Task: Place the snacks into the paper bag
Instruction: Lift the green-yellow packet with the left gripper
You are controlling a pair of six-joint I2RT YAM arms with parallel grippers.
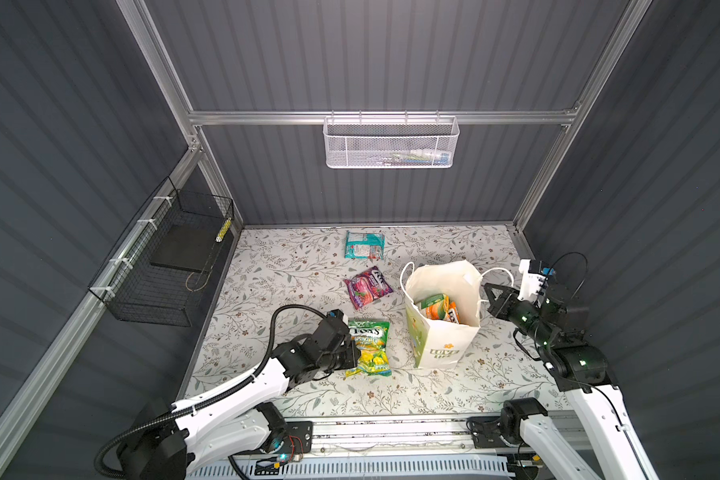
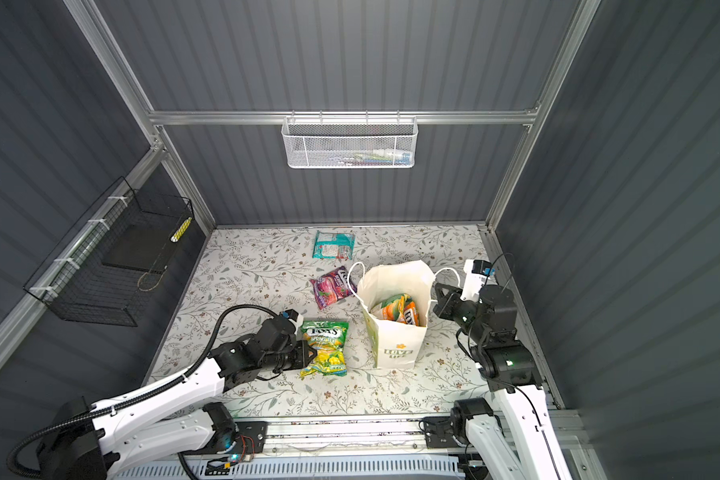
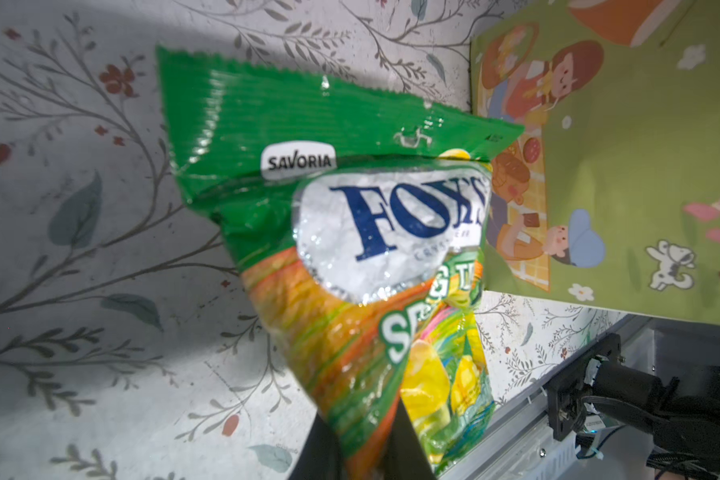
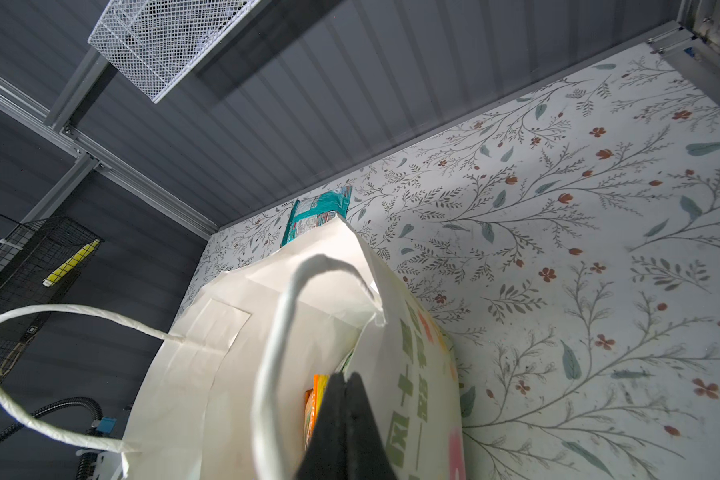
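My left gripper is shut on the left edge of a green FOX'S Spring Tea packet, just left of the paper bag. The bag stands upright and open, with orange snacks inside. My right gripper is shut on the bag's right rim beside a cord handle. A purple packet lies left of the bag's mouth. A teal packet lies near the back wall.
A white mesh basket hangs on the back wall. A black wire basket is fixed to the left wall. A metal rail runs along the table's front edge, carrying both arm bases.
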